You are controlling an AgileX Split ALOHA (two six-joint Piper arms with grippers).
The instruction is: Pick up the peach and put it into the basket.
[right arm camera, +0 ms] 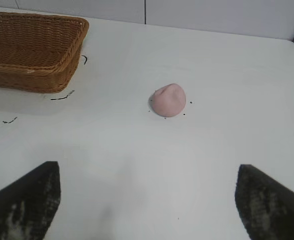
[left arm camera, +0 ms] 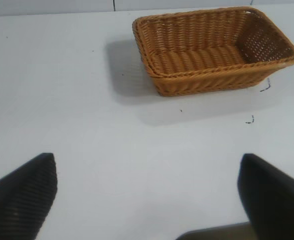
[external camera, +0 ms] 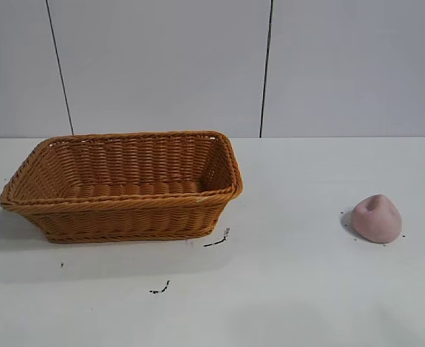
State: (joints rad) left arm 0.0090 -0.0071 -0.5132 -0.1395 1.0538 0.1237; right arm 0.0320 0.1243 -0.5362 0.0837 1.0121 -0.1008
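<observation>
Looks like a lab or test bench: bare white counter (external camera: 306,303) with small black pen marks (external camera: 216,242), plain grey wall panels (external camera: 162,65) behind.

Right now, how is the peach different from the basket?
The peach is a small, smooth, pale pink lump; the basket is big, woven and orange-brown. The peach is rounded with a dimpled top, while the basket is rectangular, open and has nothing in it. The peach sits toward the right of the table, the basket toward the left. Both rest on the white table, apart, and no gripper touches either.
</observation>
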